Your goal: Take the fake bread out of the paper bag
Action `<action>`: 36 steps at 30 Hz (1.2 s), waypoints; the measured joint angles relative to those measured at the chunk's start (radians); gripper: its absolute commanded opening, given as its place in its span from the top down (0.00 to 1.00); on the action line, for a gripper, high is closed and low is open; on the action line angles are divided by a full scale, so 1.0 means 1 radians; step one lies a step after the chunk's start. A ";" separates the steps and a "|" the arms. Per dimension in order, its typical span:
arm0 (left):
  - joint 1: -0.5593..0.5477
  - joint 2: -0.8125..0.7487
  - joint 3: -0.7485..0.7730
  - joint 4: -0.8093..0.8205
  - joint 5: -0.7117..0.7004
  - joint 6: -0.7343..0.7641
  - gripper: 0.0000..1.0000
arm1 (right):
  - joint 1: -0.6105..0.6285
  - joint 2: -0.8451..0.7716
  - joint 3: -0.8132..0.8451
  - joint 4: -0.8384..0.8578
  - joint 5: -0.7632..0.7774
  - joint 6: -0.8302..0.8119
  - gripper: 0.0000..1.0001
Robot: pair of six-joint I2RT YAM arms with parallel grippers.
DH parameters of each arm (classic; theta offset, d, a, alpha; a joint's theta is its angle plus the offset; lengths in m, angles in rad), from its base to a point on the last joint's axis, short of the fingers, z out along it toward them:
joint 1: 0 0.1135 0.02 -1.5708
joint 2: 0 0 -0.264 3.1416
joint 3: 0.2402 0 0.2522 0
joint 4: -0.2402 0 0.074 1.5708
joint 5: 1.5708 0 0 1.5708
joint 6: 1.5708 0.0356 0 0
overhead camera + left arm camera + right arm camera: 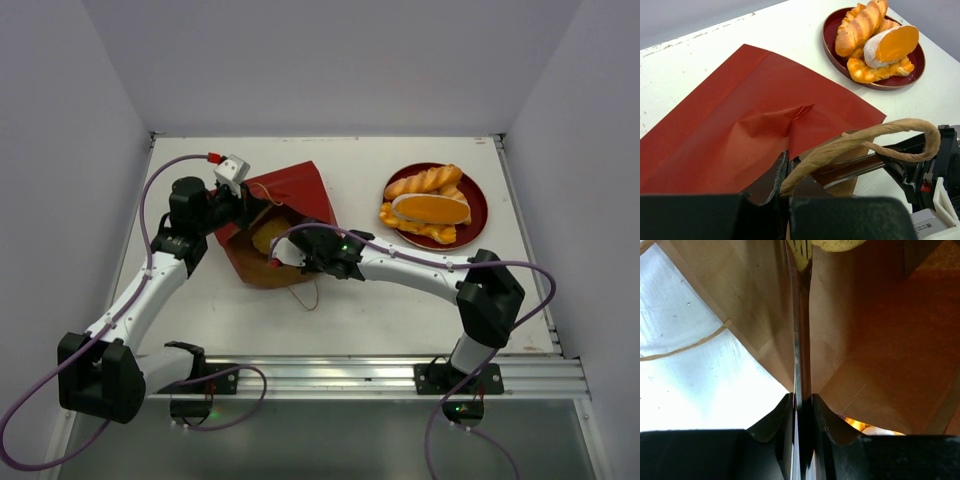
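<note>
Top external view puts both my arms at the mouth of the paper bag (300, 188). It lies on its side left of centre on the worktop (400, 300), with its red outside up and its opening facing near and left.

My left jaws are together, pinching the bag's rim beside a tan loop handle (875, 132). My right jaws are clamped on shiny metal tongs that reach into the bag, with brown kraft lining on either side of them. I judge the step as taking bread out of the bag with the tongs.

One golden pastry (264, 240) shows just inside the opening, between my two wrists. An orange glint (859, 424) low in the right wrist view may be the same piece; I cannot tell. Other pastries lie on the red plate (478, 195) at the far right: a braided roll (425, 183) and a cut loaf (432, 209) with an orange face.

Next, I think my right jaws must keep hold of the tongs, grip the pastry with them and draw it out while my left keeps the rim lifted. The pastry looks glossy and smooth, so it could slip. The paper is creased and limp.
</note>
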 measured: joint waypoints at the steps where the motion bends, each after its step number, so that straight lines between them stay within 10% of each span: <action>1: 0.000 0.000 0.000 0.000 0.000 0.000 1.00 | 0.000 0.000 0.000 -0.001 0.000 0.003 0.89; 36: 0.000 0.000 0.000 0.000 -0.010 0.000 1.00 | -0.073 -0.232 -0.072 -0.093 -0.212 0.051 1.00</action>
